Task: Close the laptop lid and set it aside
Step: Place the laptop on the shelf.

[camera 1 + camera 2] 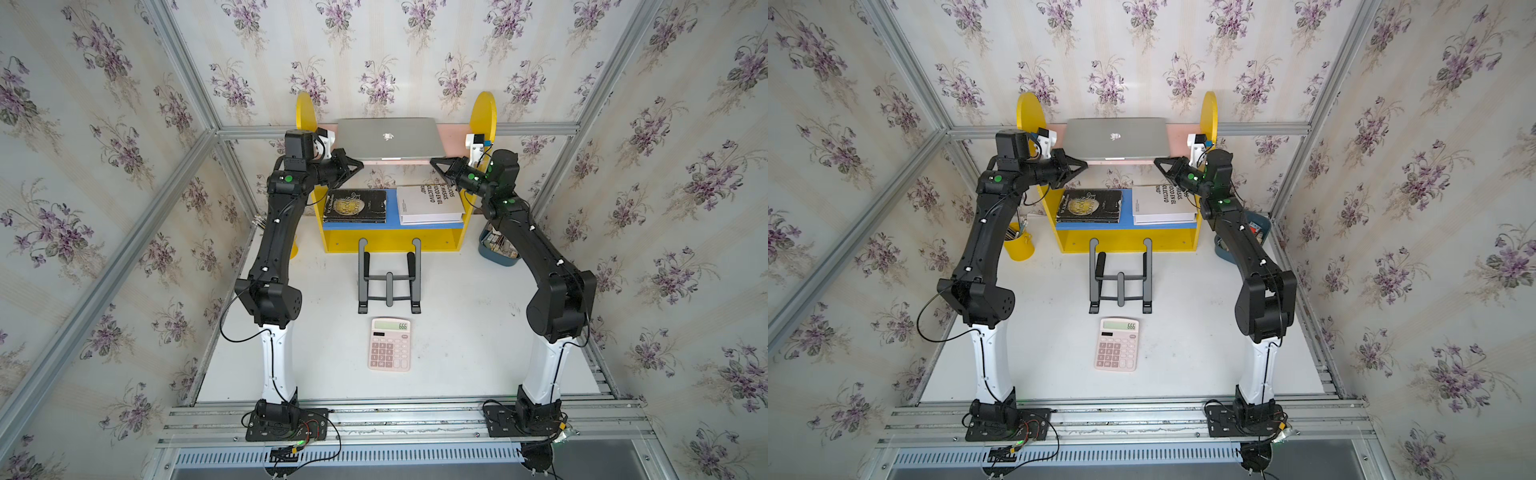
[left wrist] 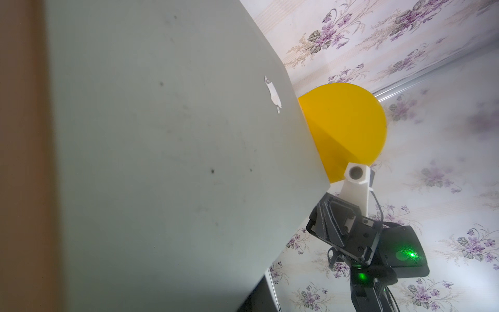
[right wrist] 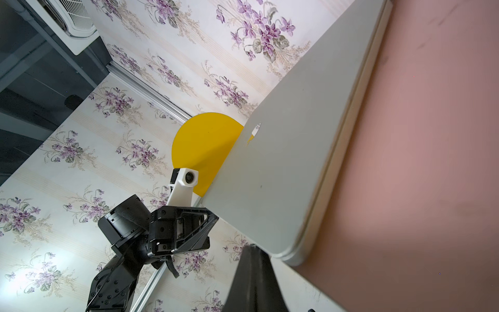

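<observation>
Left gripper (image 1: pixel 358 165), jaws together on nothing, tip at the near left corner of the laptop (image 1: pixel 390 139). Right gripper (image 1: pixel 434 161), likewise pressed together and empty-handed, tip at the near right corner. Between them, laptop lying flat on the pink top board (image 1: pixel 453 141) of the yellow shelf (image 1: pixel 392 241), laptop lid (image 1: pixel 1116 137) down, apple logo facing up in both top views. In the right wrist view, thin seam between lid and base, corner (image 3: pixel 291 256) just past the dark fingertip. Round yellow end panels (image 1: pixel 304 109) flanking the laptop on either side, close to each wrist camera.

Below the board: dark book (image 1: pixel 354 206) and white book (image 1: pixel 429 205) side by side on the blue shelf level. On the white table (image 1: pixel 457 332), in front of the shelf: black folding stand (image 1: pixel 389 276), then pink calculator (image 1: pixel 390 344) nearer the arm bases. Yellow cup (image 1: pixel 1018 243) behind the left arm in a top view; blue bin (image 1: pixel 498 249) behind the right arm.
</observation>
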`<action>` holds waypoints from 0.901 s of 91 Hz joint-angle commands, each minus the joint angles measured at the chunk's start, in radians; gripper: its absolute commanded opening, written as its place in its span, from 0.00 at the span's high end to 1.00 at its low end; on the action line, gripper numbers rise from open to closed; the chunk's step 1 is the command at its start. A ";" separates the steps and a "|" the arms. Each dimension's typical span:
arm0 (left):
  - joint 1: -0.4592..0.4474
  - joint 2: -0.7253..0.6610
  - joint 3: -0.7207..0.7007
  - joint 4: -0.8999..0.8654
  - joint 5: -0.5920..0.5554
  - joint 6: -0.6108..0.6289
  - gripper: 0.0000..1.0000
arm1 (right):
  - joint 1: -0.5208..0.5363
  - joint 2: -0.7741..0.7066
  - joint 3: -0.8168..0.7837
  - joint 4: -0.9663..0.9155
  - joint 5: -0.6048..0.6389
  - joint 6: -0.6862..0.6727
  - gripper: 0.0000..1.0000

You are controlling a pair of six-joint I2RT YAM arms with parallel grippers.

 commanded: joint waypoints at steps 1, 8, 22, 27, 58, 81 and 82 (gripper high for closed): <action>0.003 0.003 0.010 0.045 -0.009 -0.012 0.96 | 0.001 0.005 0.011 0.015 0.008 0.000 0.95; 0.004 0.001 0.008 0.048 -0.009 -0.015 0.96 | 0.000 0.011 0.020 0.011 0.009 0.000 0.95; 0.004 0.001 0.010 0.048 -0.002 -0.018 0.96 | 0.000 0.018 0.030 0.006 0.009 0.000 0.95; 0.004 0.001 0.010 0.050 0.000 -0.019 0.96 | 0.001 0.020 0.030 0.004 0.008 0.000 0.95; 0.008 0.009 0.000 0.063 0.024 -0.032 0.96 | -0.003 0.033 0.034 -0.002 0.005 0.000 0.94; 0.007 -0.042 -0.093 0.112 0.041 -0.033 0.92 | -0.004 0.019 0.000 0.022 -0.004 0.010 0.93; 0.007 -0.044 -0.097 0.114 0.041 -0.033 0.92 | -0.005 0.018 -0.002 0.023 -0.004 0.010 0.92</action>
